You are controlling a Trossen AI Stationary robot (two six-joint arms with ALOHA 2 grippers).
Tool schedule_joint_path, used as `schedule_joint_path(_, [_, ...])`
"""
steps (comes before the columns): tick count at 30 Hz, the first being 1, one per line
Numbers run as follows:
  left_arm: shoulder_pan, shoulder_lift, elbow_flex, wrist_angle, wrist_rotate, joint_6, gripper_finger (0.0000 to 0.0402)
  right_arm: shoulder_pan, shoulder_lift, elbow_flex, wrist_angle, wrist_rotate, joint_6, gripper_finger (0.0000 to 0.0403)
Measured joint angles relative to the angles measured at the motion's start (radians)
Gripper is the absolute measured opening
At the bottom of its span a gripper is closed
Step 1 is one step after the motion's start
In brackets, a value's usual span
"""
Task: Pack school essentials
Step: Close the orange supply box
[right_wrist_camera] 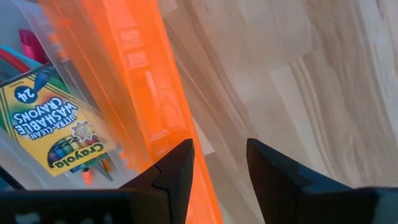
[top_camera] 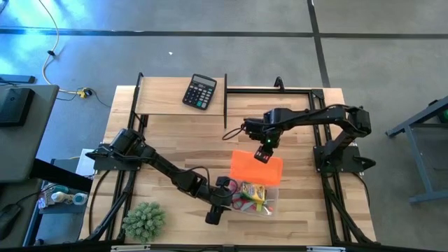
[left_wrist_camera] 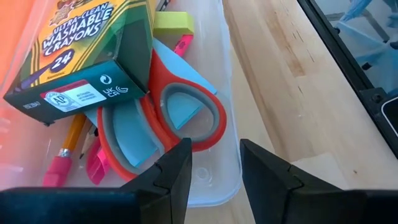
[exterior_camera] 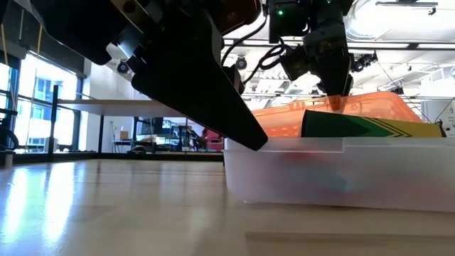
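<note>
A clear plastic box (top_camera: 271,206) stands near the table's front. In it lie a crayon carton (left_wrist_camera: 81,56), red-handled scissors (left_wrist_camera: 155,115), a blue note pad (left_wrist_camera: 181,106), a yellow block (left_wrist_camera: 174,23) and pencils (left_wrist_camera: 69,140). An orange lid (top_camera: 253,170) hangs tilted over the box's far side, with my right gripper (top_camera: 264,155) part open at it. My left gripper (left_wrist_camera: 216,171) is at the box's near left corner, part open. My left gripper has the box's corner rim (left_wrist_camera: 235,155) between its fingers, one finger over the inside and one outside. It comes slanting down from the table's left. The box stands flat on the table. My right gripper is at the lid's far edge (right_wrist_camera: 198,168), not holding it, fingers pointing down. That edge is raised; the lid slopes down toward the box (exterior_camera: 284,114). Whether its lower edge rests on the box cannot be seen.
A black calculator (top_camera: 200,92) lies at the table's far edge and a spiky green plant (top_camera: 144,220) at the near left corner. Bare wood lies between them and to the right of the box.
</note>
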Motion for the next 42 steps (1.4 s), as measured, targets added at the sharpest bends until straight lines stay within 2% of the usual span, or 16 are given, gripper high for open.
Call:
schedule_joint_path(5, [0.0,0.0,0.0,0.0,0.0,-0.003,0.0122,0.017,-0.004,0.007,-0.011,0.005,0.023,0.0143])
schedule_joint_path(13, [0.003,0.0,0.0,0.0,-0.027,-0.012,0.0122,0.027,-0.004,0.104,-0.053,0.016,0.043,0.0144])
schedule_joint_path(32, [0.004,0.001,0.0,-0.001,-0.097,-0.112,0.0122,0.125,-0.006,0.12,-0.07,0.041,0.166,0.0144])
schedule_joint_path(36, [0.004,0.002,0.0,0.001,-0.114,-0.134,0.0122,0.148,-0.004,0.166,-0.09,0.037,0.173,0.0144])
schedule_joint_path(42, [0.021,0.004,-0.002,-0.004,-0.193,-0.137,0.0122,0.17,0.003,0.217,-0.08,0.055,0.194,0.0144])
